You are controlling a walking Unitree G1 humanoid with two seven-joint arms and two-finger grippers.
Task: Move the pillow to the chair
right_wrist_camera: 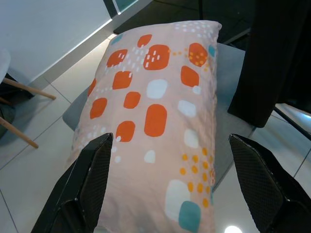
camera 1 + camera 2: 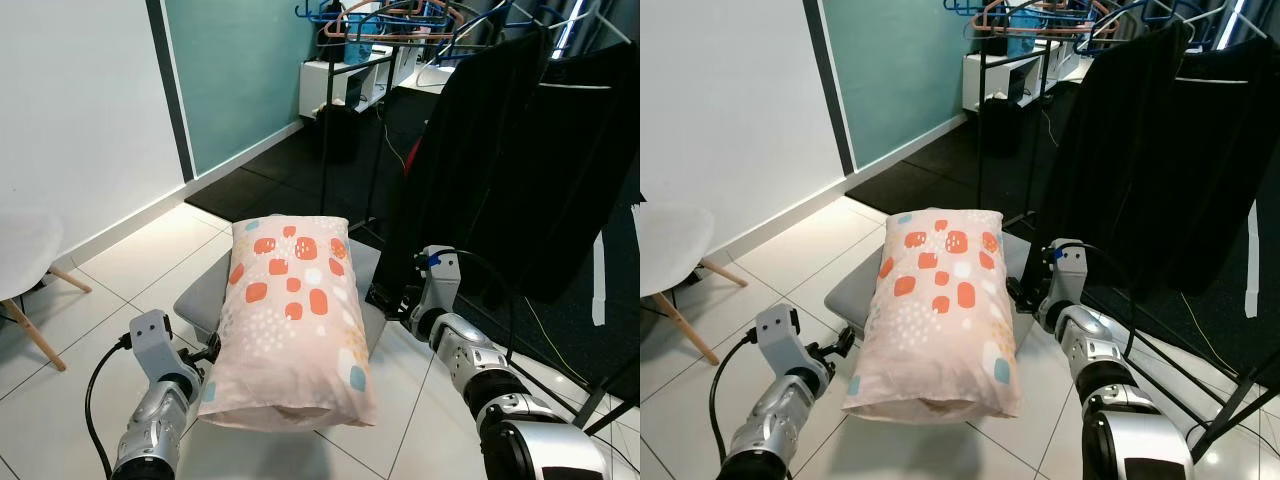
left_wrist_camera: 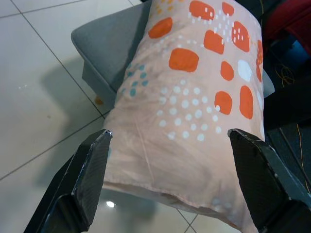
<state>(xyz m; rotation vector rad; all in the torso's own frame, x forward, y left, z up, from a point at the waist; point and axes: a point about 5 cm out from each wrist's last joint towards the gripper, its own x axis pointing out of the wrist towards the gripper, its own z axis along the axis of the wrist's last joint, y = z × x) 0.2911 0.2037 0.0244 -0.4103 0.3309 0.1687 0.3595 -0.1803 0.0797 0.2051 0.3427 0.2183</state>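
A peach pillow (image 2: 295,320) with orange, white and teal patches lies lengthwise on a grey padded chair seat (image 2: 200,292), and its near end hangs over the seat's front edge. My left gripper (image 3: 175,184) is open beside the pillow's near left corner, fingers (image 3: 90,174) spread wide toward the pillow. At the pillow's right side my right gripper (image 1: 180,184) is open too, its fingers (image 1: 257,179) wide apart. Neither gripper holds anything. The left arm (image 2: 160,390) and right arm (image 2: 470,360) flank the pillow.
A white chair with wooden legs (image 2: 25,255) stands at the left on the tiled floor. A black clothes rack with dark garments (image 2: 520,150) stands close on the right, its frame beside the grey seat. A white wall runs along the left.
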